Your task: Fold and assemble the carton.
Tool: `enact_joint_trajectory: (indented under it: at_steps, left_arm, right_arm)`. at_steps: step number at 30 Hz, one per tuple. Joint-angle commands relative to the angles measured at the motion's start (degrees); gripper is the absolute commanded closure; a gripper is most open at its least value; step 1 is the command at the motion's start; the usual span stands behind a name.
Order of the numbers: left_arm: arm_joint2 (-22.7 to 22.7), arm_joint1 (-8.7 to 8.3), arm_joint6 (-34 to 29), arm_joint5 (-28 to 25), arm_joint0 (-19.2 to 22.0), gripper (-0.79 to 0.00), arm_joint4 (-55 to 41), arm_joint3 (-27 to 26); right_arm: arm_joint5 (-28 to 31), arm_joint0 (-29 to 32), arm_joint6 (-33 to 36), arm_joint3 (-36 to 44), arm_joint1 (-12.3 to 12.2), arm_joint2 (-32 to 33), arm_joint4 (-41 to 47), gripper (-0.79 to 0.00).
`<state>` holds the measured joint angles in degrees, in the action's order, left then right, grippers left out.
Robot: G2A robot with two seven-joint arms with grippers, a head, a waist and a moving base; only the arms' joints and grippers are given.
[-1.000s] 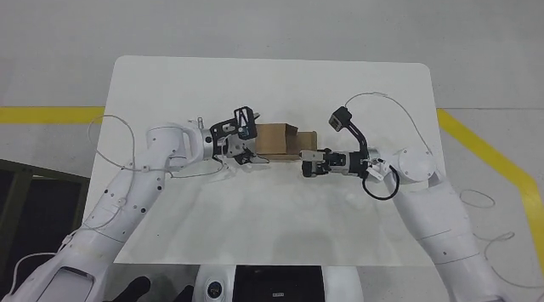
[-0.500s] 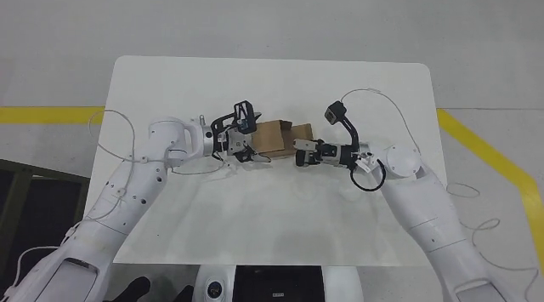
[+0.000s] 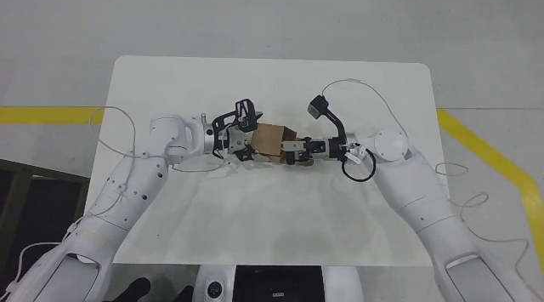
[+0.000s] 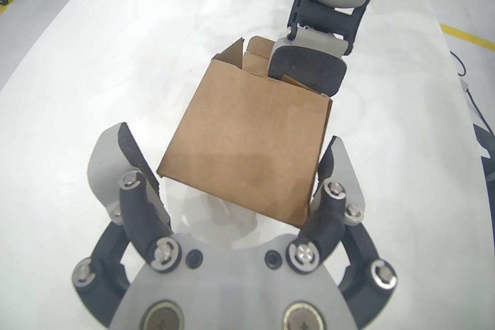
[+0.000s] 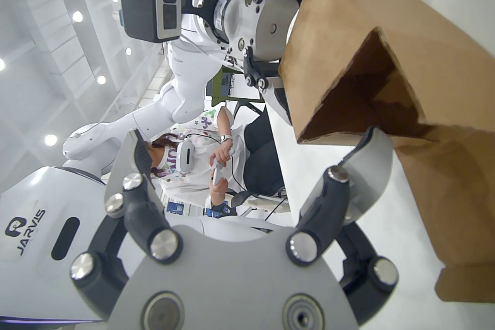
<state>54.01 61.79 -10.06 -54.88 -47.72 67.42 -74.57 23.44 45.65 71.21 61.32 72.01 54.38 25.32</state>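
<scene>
A brown carton [image 3: 270,138] stands near the middle of the white table, turned at an angle. My left gripper [image 3: 246,144] is open around its near end, one finger by each side wall of the carton [image 4: 251,103]. My right gripper [image 3: 293,149] is at the opposite, open end with its fingers spread wide. One of its pads [image 4: 305,68] presses on the folded flaps there. In the right wrist view the carton [image 5: 425,49] shows its dark inside, and a finger [image 5: 367,157] rests against a flap; the right gripper [image 5: 255,146] holds nothing.
The white table [image 3: 340,217] has free surface on all sides of the carton. Thin cables loop from both forearms over the tabletop [image 3: 374,98]. A yellow floor line [image 3: 51,115] runs beyond the table's side edges.
My right gripper has moved in toward the carton and pushed its end flap inward, so the carton looks shorter. The left gripper has stayed open, shifting only slightly.
</scene>
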Motion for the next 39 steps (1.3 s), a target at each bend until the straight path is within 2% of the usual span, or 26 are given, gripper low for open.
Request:
enact_joint_trajectory:
  at_steps: [1, 15, 24, 30, 35, 39]
  left_arm:
    - [0.0, -0.04, 0.0, -0.3, -0.2, -0.785, 0.2, -0.2]
    - [0.0, -0.15, 0.0, -0.8, -0.8, -0.785, 1.4, -1.0]
    - [0.4, -0.25, -0.5, -0.8, -1.1, -0.785, 0.7, -0.6]
    - [0.7, -0.32, -0.9, -0.3, -1.3, -0.785, 0.4, -1.0]
    - [1.0, -0.33, -1.3, 0.4, -2.2, -0.785, -1.4, -1.6]
    - [1.0, -0.43, -2.2, 0.7, -3.0, -0.785, -1.8, -2.8]
  right_arm:
    - [0.4, -0.9, 0.0, -1.1, 0.4, -0.9, 0.3, -0.785]
    - [3.5, -4.8, 2.0, -7.6, 2.8, -4.8, 3.6, -0.785]
    - [4.4, -3.1, 4.4, -7.3, 0.7, 0.5, 4.0, -0.785]
    - [3.2, -1.9, 1.0, -5.3, -0.6, 3.6, 0.1, -0.785]
    - [2.5, -3.2, -2.3, -5.9, -0.3, 2.8, -1.9, -0.785]
    - [3.0, -5.0, 0.0, -7.1, 0.3, 1.0, -1.8, -0.785]
